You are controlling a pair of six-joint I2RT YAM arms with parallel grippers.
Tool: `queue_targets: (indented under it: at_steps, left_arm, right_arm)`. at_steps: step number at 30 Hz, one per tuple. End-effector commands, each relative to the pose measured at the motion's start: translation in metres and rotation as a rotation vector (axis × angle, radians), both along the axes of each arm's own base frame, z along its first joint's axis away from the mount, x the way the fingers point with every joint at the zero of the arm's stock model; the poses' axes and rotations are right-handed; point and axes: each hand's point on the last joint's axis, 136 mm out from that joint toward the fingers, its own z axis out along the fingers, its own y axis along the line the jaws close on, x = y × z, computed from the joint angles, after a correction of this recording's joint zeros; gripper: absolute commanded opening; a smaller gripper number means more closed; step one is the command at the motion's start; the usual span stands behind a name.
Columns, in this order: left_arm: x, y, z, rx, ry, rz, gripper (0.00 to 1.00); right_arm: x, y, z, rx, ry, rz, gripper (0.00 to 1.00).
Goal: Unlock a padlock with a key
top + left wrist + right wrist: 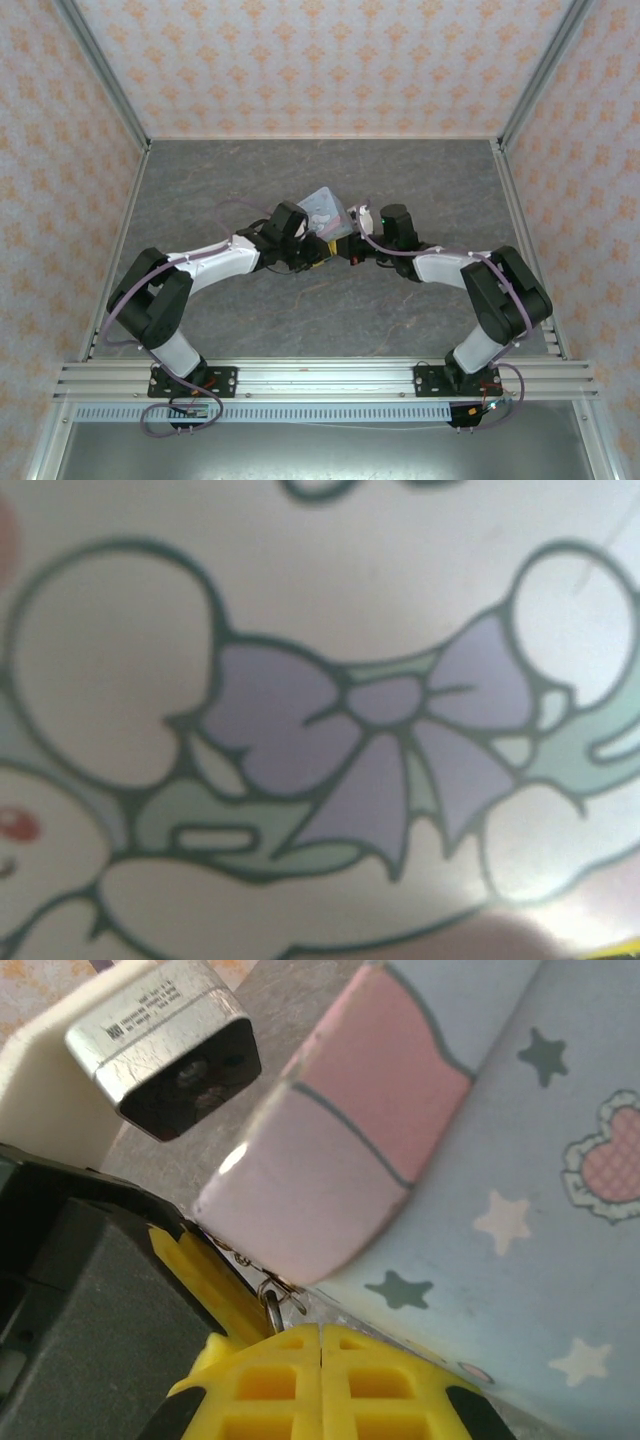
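Overhead: grey marbled tabletop (200, 180), orange-patterned walls (300, 60); right jaws pressed together; left jaws, cannot tell.

The left arm (215, 262) and right arm (450, 268) have white links and black joints (lilac cables (240, 202) alongside); the right gripper (320, 1332) is yellow.

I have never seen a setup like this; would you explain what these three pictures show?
Two robot arms are bolted at the near edge of a grey table. The overhead picture looks down on both; the other two come from cameras on their wrists. The left gripper meets a pastel cartoon tin, seen very close from that wrist; whether it clamps the tin is unclear. The right gripper, yellow fingers shut, sits by a small metal ring under the tin's corner.
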Motion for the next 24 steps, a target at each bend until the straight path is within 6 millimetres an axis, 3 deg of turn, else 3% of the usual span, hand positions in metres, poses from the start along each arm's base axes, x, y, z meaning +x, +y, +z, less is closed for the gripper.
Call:
queue_targets:
  at_steps: [1, 12, 24]
  left_arm:
    - [-0.015, -0.007, 0.0, -0.009, 0.018, -0.047, 0.03]
    - [-0.003, 0.008, -0.005, 0.016, 0.016, 0.025, 0.03]
    - [-0.009, 0.011, -0.039, 0.061, 0.039, 0.017, 0.05]
  right_arm:
    - [0.013, -0.011, 0.017, 0.007, -0.093, -0.047, 0.0]
    - [0.0, -0.032, 0.007, -0.049, -0.069, -0.077, 0.0]
    - [-0.008, -0.041, 0.052, -0.003, -0.08, -0.132, 0.0]
